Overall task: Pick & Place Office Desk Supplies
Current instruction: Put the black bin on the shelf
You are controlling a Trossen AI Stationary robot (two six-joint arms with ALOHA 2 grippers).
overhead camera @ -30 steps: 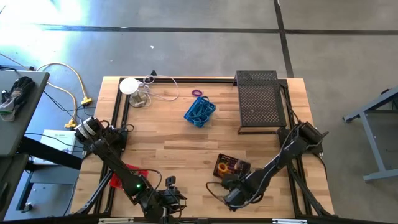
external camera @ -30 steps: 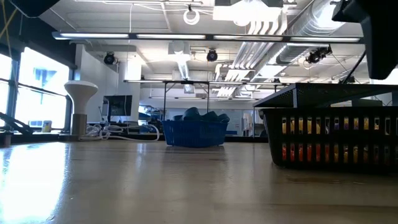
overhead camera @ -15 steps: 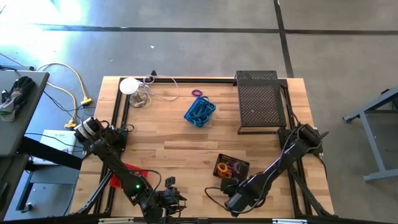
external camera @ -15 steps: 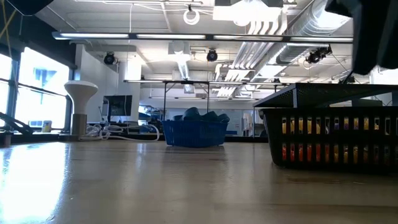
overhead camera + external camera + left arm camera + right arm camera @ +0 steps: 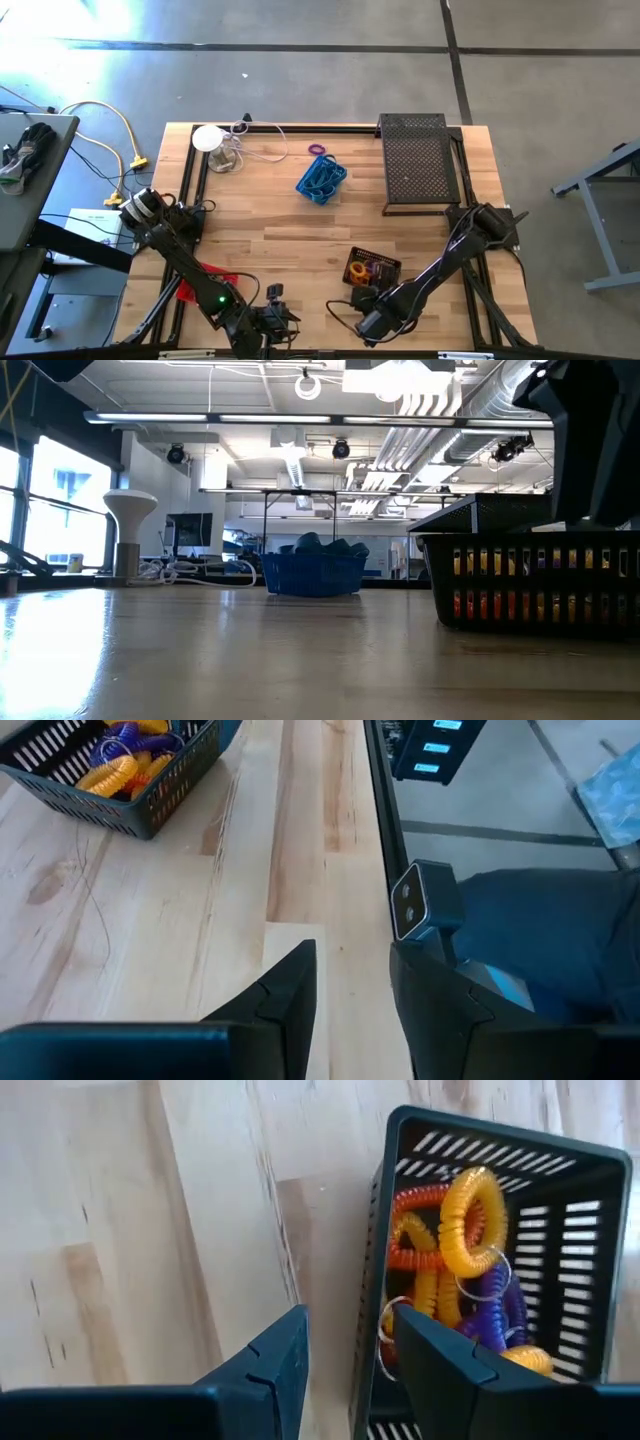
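Surface: a pale wooden table [image 5: 290, 230] with a dark frame, standing on a grey concrete floor.
Room: the low view shows a hall with ceiling ducts and lamps.
Black basket [image 5: 372, 269]: near the table's front edge, holding orange, yellow and purple coil rings [image 5: 470, 1220].
Right gripper [image 5: 348, 1350]: just above the basket's wall, jaws slightly apart, one finger on either side of the wall; no grip visible.
Blue basket [image 5: 321, 180]: mid-table, with a purple ring [image 5: 318, 150] beside it.
Red basket [image 5: 192, 290]: under the left arm.
Left gripper [image 5: 352, 985]: at the front edge, jaws slightly apart, empty.
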